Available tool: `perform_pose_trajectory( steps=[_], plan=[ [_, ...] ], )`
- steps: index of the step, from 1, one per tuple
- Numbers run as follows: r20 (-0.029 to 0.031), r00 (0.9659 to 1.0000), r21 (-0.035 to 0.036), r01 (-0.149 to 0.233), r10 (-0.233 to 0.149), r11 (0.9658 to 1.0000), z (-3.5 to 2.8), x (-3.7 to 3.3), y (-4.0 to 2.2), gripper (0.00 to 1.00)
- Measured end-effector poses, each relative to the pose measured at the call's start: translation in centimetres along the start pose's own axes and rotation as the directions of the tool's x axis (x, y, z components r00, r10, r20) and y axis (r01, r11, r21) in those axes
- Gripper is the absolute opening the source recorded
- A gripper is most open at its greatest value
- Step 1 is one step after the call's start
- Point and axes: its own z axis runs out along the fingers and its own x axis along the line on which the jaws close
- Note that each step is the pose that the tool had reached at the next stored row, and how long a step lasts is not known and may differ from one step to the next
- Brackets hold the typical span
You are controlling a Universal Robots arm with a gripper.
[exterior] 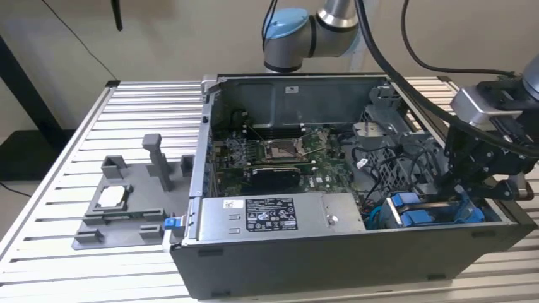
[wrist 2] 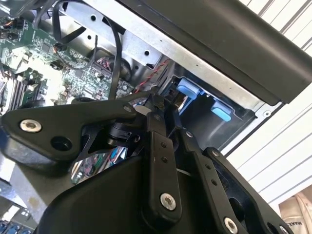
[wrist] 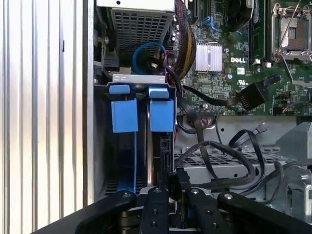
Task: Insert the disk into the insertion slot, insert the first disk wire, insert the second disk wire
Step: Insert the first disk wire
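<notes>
The disk (wrist: 156, 151) stands on edge inside the insertion slot (wrist: 100, 146), with its blue carrier tabs (wrist: 124, 114) at the slot's mouth. In the exterior view these blue tabs (exterior: 413, 211) sit in the case's near corner on the exterior view's right. My gripper (wrist: 171, 181) is close to the disk's connector edge, its fingers shut on the black plug of a disk wire (wrist: 204, 146) that loops away over the case floor. The exterior view has the gripper (exterior: 456, 189) reaching down into that corner. In the second wrist view the gripper (wrist 2: 158, 105) points at the blue tabs (wrist 2: 187, 90).
A grey labelled power-supply box (exterior: 269, 214) lies along the case's front. The motherboard (exterior: 278, 151) fills the middle. A perforated cage (wrist: 141, 24) sits beyond the slot. Loose black cables (wrist: 234, 161) and a free black plug (wrist: 251, 97) lie beside it. A grey fixture (exterior: 126, 202) stands outside the case.
</notes>
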Motion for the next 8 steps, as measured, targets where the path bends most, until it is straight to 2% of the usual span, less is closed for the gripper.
perform_pose_trajectory(
  steps=[8],
  plan=[
    [0.0006,1.0000,0.0008,0.000,0.000,1.0000,0.09,-0.14,0.03,0.20]
  ],
)
